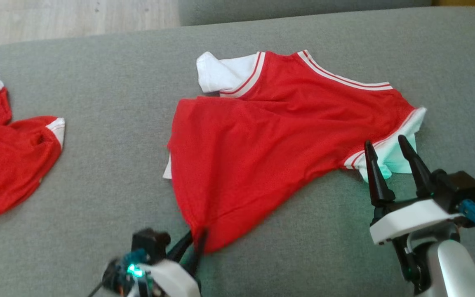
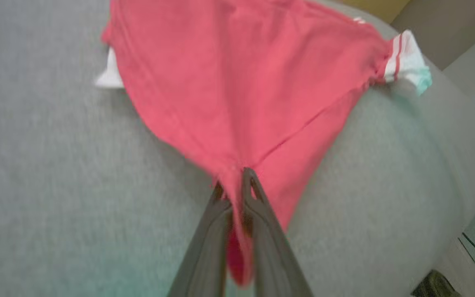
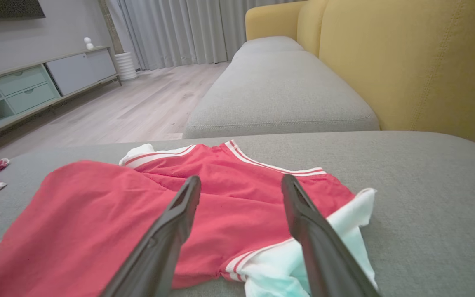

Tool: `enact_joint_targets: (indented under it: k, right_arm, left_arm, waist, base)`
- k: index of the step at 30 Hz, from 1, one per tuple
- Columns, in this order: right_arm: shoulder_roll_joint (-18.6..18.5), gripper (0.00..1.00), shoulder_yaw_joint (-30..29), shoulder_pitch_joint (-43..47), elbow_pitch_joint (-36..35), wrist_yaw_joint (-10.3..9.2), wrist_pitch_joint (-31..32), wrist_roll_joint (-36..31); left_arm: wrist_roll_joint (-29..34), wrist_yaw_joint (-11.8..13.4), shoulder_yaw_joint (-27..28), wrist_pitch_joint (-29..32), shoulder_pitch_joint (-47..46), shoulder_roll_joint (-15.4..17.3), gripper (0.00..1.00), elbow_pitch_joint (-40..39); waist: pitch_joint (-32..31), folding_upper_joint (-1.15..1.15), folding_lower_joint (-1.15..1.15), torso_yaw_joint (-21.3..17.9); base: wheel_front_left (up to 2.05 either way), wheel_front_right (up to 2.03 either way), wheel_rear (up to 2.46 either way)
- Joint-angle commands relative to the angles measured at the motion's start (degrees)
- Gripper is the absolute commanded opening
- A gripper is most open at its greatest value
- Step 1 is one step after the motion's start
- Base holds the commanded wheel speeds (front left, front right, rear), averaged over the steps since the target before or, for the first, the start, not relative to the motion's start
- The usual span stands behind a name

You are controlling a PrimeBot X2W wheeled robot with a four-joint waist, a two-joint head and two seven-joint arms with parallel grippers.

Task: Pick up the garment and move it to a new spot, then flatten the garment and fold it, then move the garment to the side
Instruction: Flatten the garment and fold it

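Garment (image 1: 270, 136), a red jersey with white sleeves and striped trim, is spread over the middle of the grey seat cushion (image 1: 97, 82). Its hem is drawn toward the near edge and its neck opening is turned toward the far edge.

At the near edge, a corner of the hem is pinched by the left gripper (image 1: 194, 243). In the left wrist view its two dark fingers (image 2: 262, 214) are seen pressed together on a bunched fold of red cloth, which is pulled to a point there.

Toward the near right corner, the right gripper (image 1: 388, 144) is held with its fingers spread wide and nothing between them. Its tips are seen against the white right-hand sleeve (image 1: 390, 161), which lies crumpled at the garment's right side. Whether the tips touch the cloth cannot be told.

Farther back, the other white sleeve (image 1: 217, 74) is folded over at the garment's far left corner, beside the striped neckline.

A second red garment (image 1: 10, 165) with white trim is left crumpled at the cushion's left edge, well apart from the first.

Beyond the far edge, another grey cushion (image 3: 278, 90) is seen against a yellow sofa back (image 3: 406, 62). A pale wooden floor (image 3: 138, 107), a low cabinet (image 3: 35, 82) and grey curtains (image 3: 179, 29) are seen behind it.
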Motion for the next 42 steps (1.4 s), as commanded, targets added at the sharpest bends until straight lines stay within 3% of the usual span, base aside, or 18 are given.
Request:
enact_joint_targets:
  k: [1, 4, 11, 19, 27, 28, 30, 33, 39, 42]
  right_arm:
    - [-0.2, 1.0, 1.1, 0.0, -2.4, 0.43, 0.3, 0.1]
    - [-0.2, 1.0, 1.3, 0.0, -2.5, 0.43, 0.5, 0.2]
    - [-0.2, 1.0, 1.6, 0.0, -2.7, 0.43, 0.6, 0.8]
    - [-0.2, 1.0, 2.2, -0.7, -2.8, 0.43, 0.4, 1.3]
    - [-0.2, 1.0, 2.1, -1.5, -2.6, 0.43, -0.1, 1.9]
    - [-0.2, 1.0, 2.1, -1.6, -2.6, 0.43, -0.2, 2.0]
    - [-0.2, 1.0, 2.1, -1.8, -2.6, 0.43, -0.3, 2.2]
    - [-0.2, 1.0, 2.0, -2.0, -2.6, 0.43, -0.5, 2.3]
    - [-0.2, 1.0, 2.1, -2.6, -2.8, 0.43, -0.6, 2.3]
    - [-0.2, 1.0, 2.3, -2.9, -2.8, 0.43, -0.6, 2.4]
  left_arm:
    - [-1.1, 0.8, 1.2, 2.2, -0.1, 0.7, 1.0, -2.6]
    - [-2.3, 2.0, 1.5, 5.4, 1.8, 1.1, 1.0, -4.9]
    - [-1.9, 7.0, 6.1, 4.6, -1.5, 0.9, 1.0, -8.3]
    - [-4.3, 7.0, 6.5, 7.5, -11.4, -2.4, 1.0, 2.9]
    - [-1.5, 10.3, 6.1, 7.9, -19.4, -3.4, 1.0, 16.5]
    - [-1.9, 9.8, 5.7, 8.4, -20.1, -3.7, 0.96, 17.9]
    - [-2.9, 8.1, 5.1, 8.7, -21.5, -4.2, 0.0, 19.8]
    - [-2.8, 6.9, 4.9, 5.9, -24.1, -4.5, 0.0, 21.3]
    - [0.9, 8.7, 6.8, -7.8, -30.9, -3.5, 0.0, 24.4]
    - [1.5, 8.6, 7.2, -11.3, -33.1, -3.0, 0.0, 26.1]
  waist:
    - [-0.4, 0.0, 0.01, 0.4]
    - [-0.9, 0.0, 0.01, 0.7]
    - [-1.4, 0.0, 0.01, 0.7]
    - [-0.2, 0.0, 0.01, -0.6]
    - [1.2, 0.0, 0.01, -1.4]
    - [1.3, 0.0, 0.01, -1.4]
    - [1.6, 0.0, 0.01, -1.5]
    - [2.1, 0.0, 0.01, -1.6]
    - [3.3, 0.0, 0.01, -1.7]
    - [3.5, 0.0, 0.01, -1.8]
  base:
    - [0.0, 0.0, 0.0]
    - [0.0, 0.0, 0.0]
    - [0.0, 0.0, 0.0]
    - [0.0, 0.0, 0.0]
    - [0.0, 0.0, 0.0]
    - [0.0, 0.0, 0.0]
    - [0.0, 0.0, 0.0]
    - [0.0, 0.0, 0.0]
    - [0.0, 0.0, 0.0]
    - [0.0, 0.0, 0.0]
